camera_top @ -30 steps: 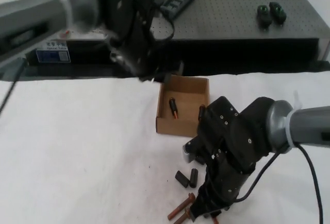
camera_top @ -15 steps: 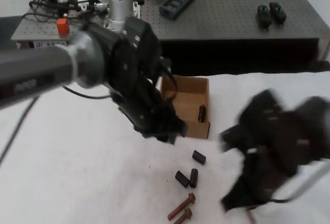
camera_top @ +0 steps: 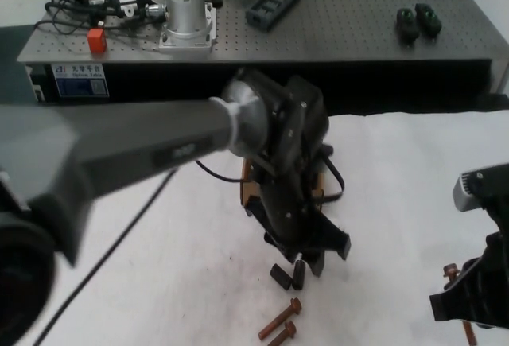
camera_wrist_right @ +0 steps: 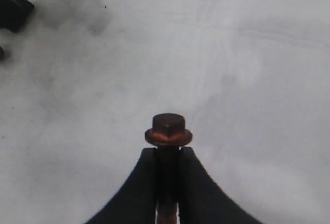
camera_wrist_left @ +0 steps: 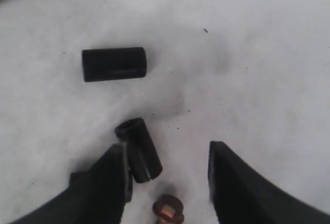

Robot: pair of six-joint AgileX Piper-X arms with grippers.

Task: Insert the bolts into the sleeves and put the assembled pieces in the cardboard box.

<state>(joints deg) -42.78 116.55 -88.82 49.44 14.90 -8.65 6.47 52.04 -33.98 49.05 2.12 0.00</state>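
White cloth [camera_top: 119, 227], loose sleeves [camera_wrist_left: 114, 64] by wide-apart left fingers [camera_wrist_left: 103, 188], right fingers [camera_wrist_right: 136, 193] tight on a bolt [camera_wrist_right: 168, 130], left arm [camera_top: 159, 151] across cardboard box [camera_top: 248, 193].

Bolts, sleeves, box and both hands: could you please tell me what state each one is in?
Left hand: open, low over the sleeves.
Right hand: shut on a bolt.
Held bolt: gripped by its shank, no sleeve on it.
Loose bolts: two lying on the cloth, no sleeves on them.
Sleeves: lying on the cloth, no bolts in them.
Box: mostly hidden behind the left arm.
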